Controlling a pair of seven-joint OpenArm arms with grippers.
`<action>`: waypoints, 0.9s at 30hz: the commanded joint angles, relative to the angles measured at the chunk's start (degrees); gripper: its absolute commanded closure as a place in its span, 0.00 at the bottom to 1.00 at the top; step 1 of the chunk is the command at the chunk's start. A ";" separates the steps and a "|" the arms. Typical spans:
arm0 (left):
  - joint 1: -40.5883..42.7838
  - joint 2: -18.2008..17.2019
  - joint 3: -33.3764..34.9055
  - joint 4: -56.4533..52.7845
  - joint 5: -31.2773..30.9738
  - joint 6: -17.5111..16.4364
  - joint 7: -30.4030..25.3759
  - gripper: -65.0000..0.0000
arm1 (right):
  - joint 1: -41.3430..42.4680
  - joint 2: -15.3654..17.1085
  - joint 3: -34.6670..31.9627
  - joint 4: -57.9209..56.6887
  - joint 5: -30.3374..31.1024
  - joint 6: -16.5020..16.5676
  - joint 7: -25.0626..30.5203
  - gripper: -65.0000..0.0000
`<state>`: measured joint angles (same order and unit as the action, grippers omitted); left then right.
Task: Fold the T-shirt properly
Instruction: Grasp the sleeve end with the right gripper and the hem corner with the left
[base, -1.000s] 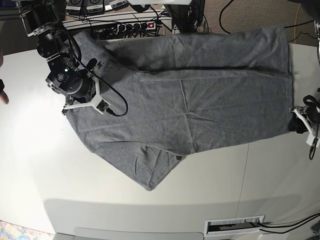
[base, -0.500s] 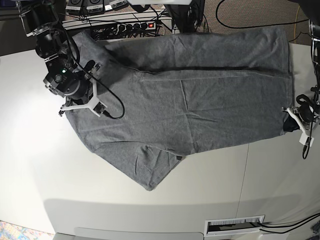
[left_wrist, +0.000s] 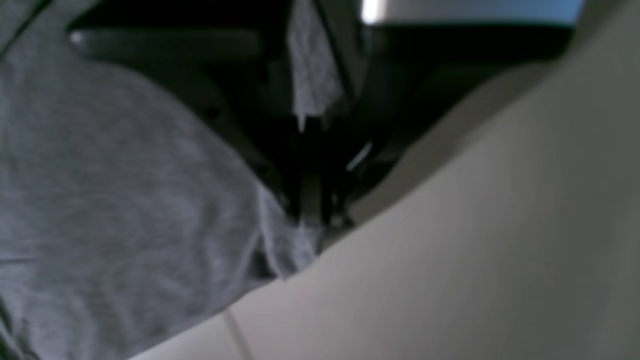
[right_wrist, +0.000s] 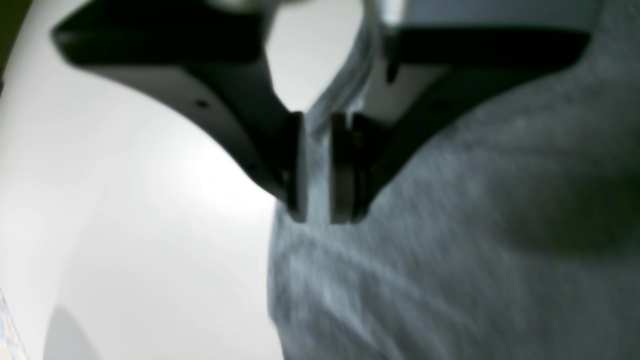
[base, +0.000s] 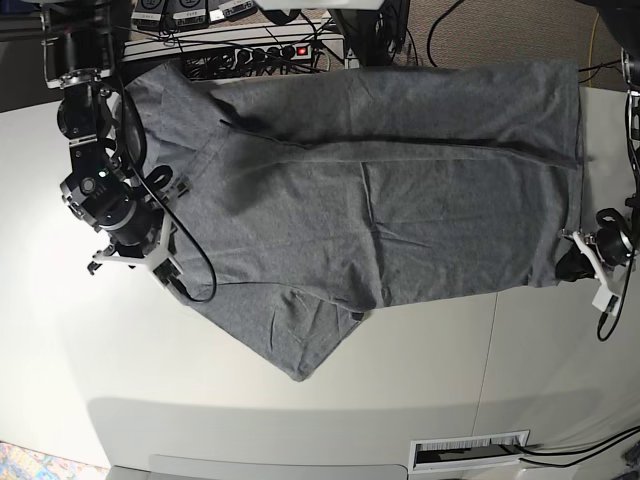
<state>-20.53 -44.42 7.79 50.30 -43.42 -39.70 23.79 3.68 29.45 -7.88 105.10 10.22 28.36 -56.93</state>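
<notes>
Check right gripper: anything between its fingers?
No. In the right wrist view, the T-shirt lies below the right gripper fingers, which stand slightly apart with nothing between them.

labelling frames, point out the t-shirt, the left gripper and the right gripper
T-shirt (base: 400, 210), base view, middle of the body panel
left gripper (left_wrist: 312, 220), left wrist view, fingertips pinching the hem
right gripper (right_wrist: 317, 205), right wrist view, between the fingertips
</notes>
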 joint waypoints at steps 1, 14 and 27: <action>-1.38 -1.53 -0.59 1.57 -1.77 -0.30 0.98 1.00 | 2.01 -0.09 0.55 0.57 -0.22 -0.33 2.03 0.82; -1.22 -1.53 -0.59 9.77 -7.85 -0.30 22.58 1.00 | 19.41 -5.16 0.46 -22.12 -0.26 -0.26 11.02 0.71; -1.20 -3.74 -0.59 11.37 -10.84 -0.30 24.72 1.00 | 28.72 -5.38 0.33 -46.36 -0.42 3.41 22.12 0.71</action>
<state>-20.49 -46.50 7.79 60.90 -53.28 -39.72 49.12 30.15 23.33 -7.88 57.80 9.28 31.66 -36.29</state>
